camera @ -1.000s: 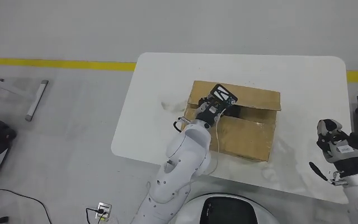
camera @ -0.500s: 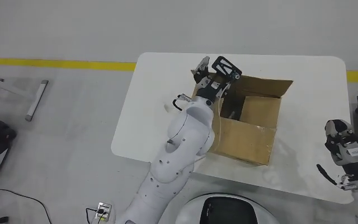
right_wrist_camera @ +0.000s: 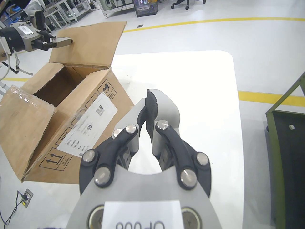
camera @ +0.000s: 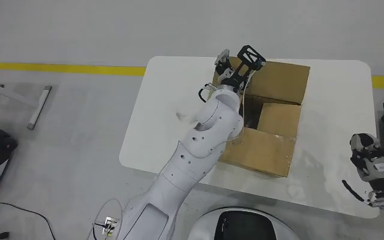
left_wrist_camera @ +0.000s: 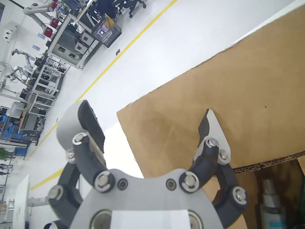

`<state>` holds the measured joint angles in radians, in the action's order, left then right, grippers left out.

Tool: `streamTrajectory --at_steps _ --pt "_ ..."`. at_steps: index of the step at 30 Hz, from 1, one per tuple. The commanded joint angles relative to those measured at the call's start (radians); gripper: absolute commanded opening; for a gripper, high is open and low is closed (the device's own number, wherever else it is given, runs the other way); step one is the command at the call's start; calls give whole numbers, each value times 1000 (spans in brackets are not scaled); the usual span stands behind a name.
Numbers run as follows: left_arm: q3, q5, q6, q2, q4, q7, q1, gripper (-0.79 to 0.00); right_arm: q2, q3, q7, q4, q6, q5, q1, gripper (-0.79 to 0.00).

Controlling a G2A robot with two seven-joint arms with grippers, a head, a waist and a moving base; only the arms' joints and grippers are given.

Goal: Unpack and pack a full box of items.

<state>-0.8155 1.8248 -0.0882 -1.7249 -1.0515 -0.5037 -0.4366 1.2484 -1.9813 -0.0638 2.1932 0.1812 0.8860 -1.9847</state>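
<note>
At 12 o'clock on the box (camera: pixel 264 150), the 9-to-3 flap (camera: pixel 279 75) is touched by the left gripper (camera: pixel 237 60), fingers apart; the right gripper (right_wrist_camera: pixel 148 106), fingers together, is set far off at 4 o'clock.

Inside the box (camera: pixel 270 151) a bottle (left_wrist_camera: pixel 268 203) is cut off by the picture's edge, the rest lost in shadow

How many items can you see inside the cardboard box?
1: a white, grey-capped bottle inside the cardboard box, at the base of the opened far flap beside the left gripper. Most of the interior is hidden, so more may be inside.
</note>
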Motion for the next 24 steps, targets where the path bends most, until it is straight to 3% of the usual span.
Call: streamTrajectory --at_steps 1,4,8,12,19,24 --pt "4 -1 -9 -8 28 0 10 0 0 10 -10 -9 6 -8 9 -785" --pt "-2 1 -14 -14 39 1 18 0 0 34 -30 -31 11 -11 37 -785" --pt "-41 7 -2 -7 -34 -6 -9 0 -3 78 -64 -66 8 13 108 -785" --pt "-116 37 48 21 -192 -48 -94 0 -7 139 -108 -107 8 46 204 -785" --pt "-281 91 126 69 -542 -156 -316 0 -11 249 -169 -177 21 139 345 -785" --pt "-373 133 143 90 -683 -191 -436 0 -16 281 -193 -218 49 192 425 -785"
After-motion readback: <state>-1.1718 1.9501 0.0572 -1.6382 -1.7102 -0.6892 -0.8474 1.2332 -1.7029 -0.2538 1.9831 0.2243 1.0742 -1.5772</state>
